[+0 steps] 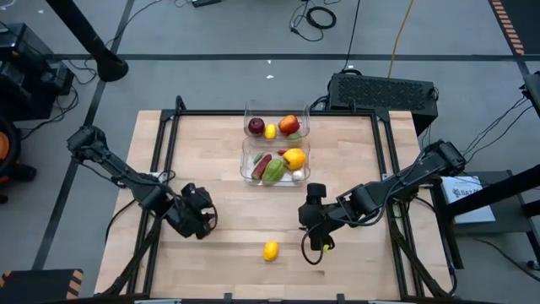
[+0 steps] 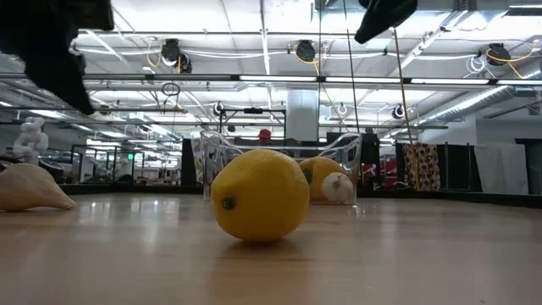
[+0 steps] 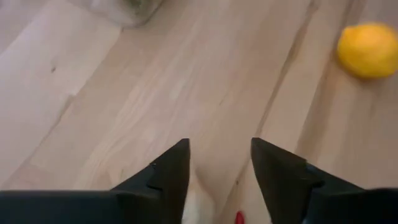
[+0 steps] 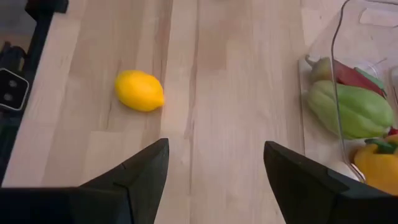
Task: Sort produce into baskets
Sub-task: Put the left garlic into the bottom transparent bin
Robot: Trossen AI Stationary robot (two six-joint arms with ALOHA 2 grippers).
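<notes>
A yellow lemon rests on the table near its front edge; it also shows in the low view. My left gripper hangs open to the lemon's left. In its wrist view a tan, tapered vegetable and a bit of red lie between and below its fingers; I cannot tell if they touch. The tan vegetable rests on the table in the low view. My right gripper hangs open and empty to the lemon's right, with the lemon ahead of it.
Two clear bins stand at the table's far middle. The far bin holds apples and a lemon. The near bin holds green, red and yellow peppers and a garlic bulb, and shows in the right wrist view. A black box stands at the back right.
</notes>
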